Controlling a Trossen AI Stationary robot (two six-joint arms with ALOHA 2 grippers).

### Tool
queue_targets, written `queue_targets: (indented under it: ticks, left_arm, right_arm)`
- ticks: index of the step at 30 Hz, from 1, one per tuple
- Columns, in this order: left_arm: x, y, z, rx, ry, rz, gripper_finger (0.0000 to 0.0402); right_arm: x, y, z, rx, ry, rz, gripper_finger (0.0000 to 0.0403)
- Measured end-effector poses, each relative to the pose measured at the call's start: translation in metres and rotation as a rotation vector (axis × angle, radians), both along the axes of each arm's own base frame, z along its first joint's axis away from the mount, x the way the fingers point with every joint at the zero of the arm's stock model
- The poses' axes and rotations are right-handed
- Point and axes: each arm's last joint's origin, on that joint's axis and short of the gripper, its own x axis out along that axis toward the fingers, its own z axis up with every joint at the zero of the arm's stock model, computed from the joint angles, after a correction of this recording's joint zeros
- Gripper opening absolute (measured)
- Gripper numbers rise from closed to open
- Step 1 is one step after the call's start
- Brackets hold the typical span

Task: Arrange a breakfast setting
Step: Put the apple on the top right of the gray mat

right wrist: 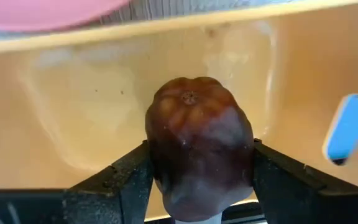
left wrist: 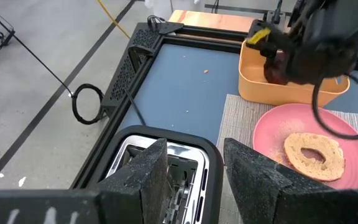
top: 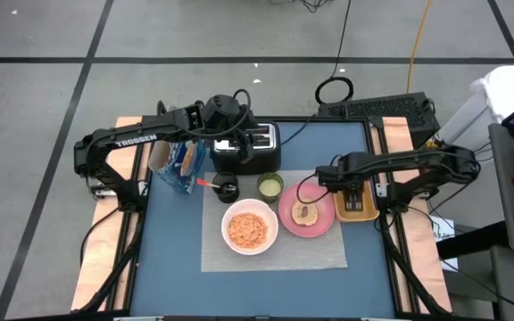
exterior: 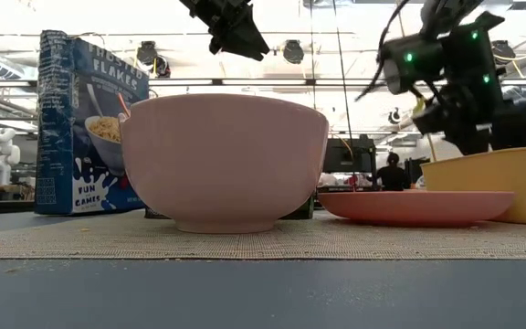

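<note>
The plate (top: 306, 214) with a bagel (left wrist: 312, 155) lies on the mat (top: 275, 254), beside the bowl (top: 250, 228). In the tray (right wrist: 73, 124) next to it, the right gripper (right wrist: 199, 171) clasps a dark red fruit (right wrist: 197, 149). The left gripper (left wrist: 194, 168) hangs over the toaster (top: 245, 148), jaws partly open and empty.

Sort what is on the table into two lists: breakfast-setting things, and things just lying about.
Breakfast setting: grey mat, white bowl with cereal, pink plate bearing a bagel half, small green cup, black cup, red-handled spoon, blue cereal box.

Lying about: toaster beneath the left gripper, orange tray, dark red fruit between the right gripper's fingers.
</note>
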Motion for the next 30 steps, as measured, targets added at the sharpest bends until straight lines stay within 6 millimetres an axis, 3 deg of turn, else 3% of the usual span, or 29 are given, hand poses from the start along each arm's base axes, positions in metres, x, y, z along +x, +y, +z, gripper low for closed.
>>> queue_targets:
  ticks: [10,17,24,30]
  left_arm:
    - [0.000,0.000,0.000,0.000,0.000,0.000,0.0166]
    - [0.000,0.000,0.000,0.000,0.000,0.000,0.0166]
    - [0.005,-0.001,0.007,0.039,-0.075,-0.016,0.0166]
    - [0.013,-0.010,0.019,0.164,-0.180,-0.091,0.0166]
  right_arm:
    - [-0.020,0.003,0.046,-0.031,-0.098,-0.068,0.0228]
    - [-0.025,0.004,0.075,-0.068,-0.341,-0.174,0.0230]
    - [-0.008,0.001,0.104,-0.083,-0.867,-0.278,0.0231]
    - [0.017,-0.003,0.148,-0.041,-1.441,-0.362,0.0231]
